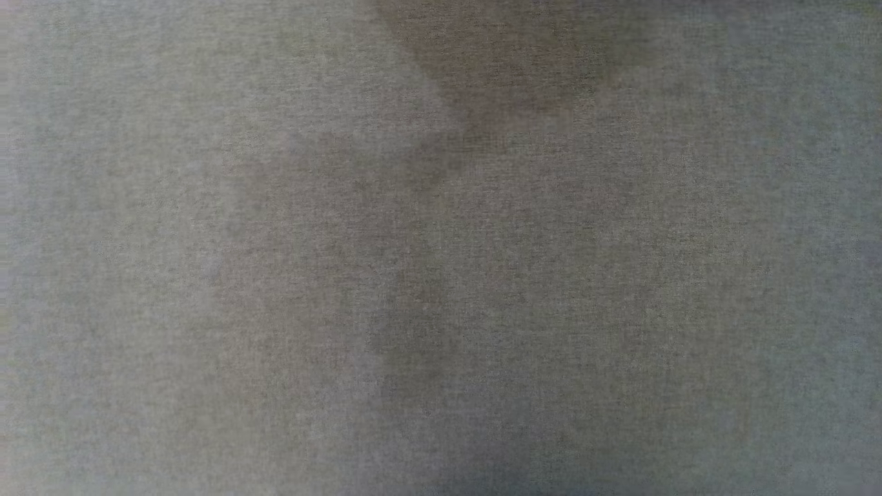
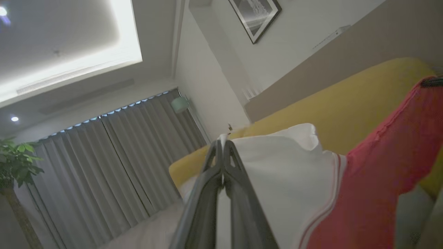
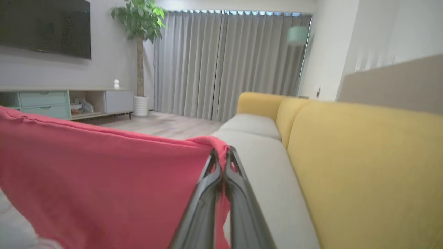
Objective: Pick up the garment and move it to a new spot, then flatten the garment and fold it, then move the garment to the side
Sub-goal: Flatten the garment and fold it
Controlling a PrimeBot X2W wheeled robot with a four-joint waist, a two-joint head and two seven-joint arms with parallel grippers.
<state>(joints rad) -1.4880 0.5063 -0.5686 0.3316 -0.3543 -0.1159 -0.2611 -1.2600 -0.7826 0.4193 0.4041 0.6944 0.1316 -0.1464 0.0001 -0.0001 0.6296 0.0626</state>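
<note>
Left claw (image 2: 223, 145) and right claw (image 3: 221, 154) are each clamping an edge of the garment (image 3: 104, 180), which is hanging between them by the sofa (image 3: 363, 166), and I'm judging it light and limp, best held by corners.

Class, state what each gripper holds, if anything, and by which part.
Both are shut on the red-and-white garment: the left gripper on a corner of its white part, the right gripper on its red edge.
</note>
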